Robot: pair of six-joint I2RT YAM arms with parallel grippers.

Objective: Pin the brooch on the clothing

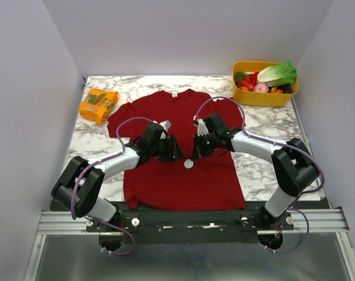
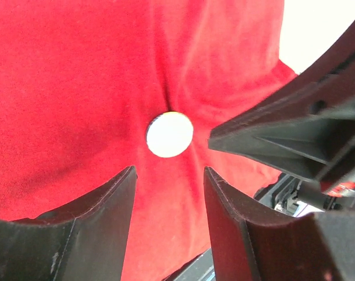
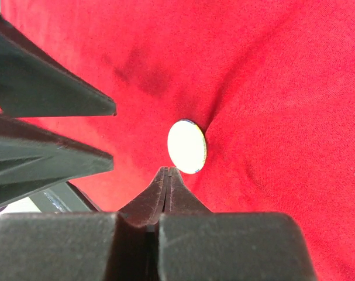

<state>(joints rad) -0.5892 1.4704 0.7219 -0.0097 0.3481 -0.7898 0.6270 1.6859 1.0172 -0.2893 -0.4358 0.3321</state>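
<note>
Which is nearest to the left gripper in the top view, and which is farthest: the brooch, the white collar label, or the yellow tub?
From the left gripper:
1. Brooch, right beside it, on the middle of the shirt.
2. White collar label, at the shirt's far edge.
3. Yellow tub, in the far right corner.

Bright, even light came from overhead in the top view, leaving only faint, soft shadows. Close up, the shirt [image 2: 72, 88] looked saturated red. The brooch [image 2: 169, 134] was washed out almost white, a patch of table [image 2: 320, 29] glared pure white, and the near fingers [image 2: 101, 228] were dark and soft-edged.
</note>
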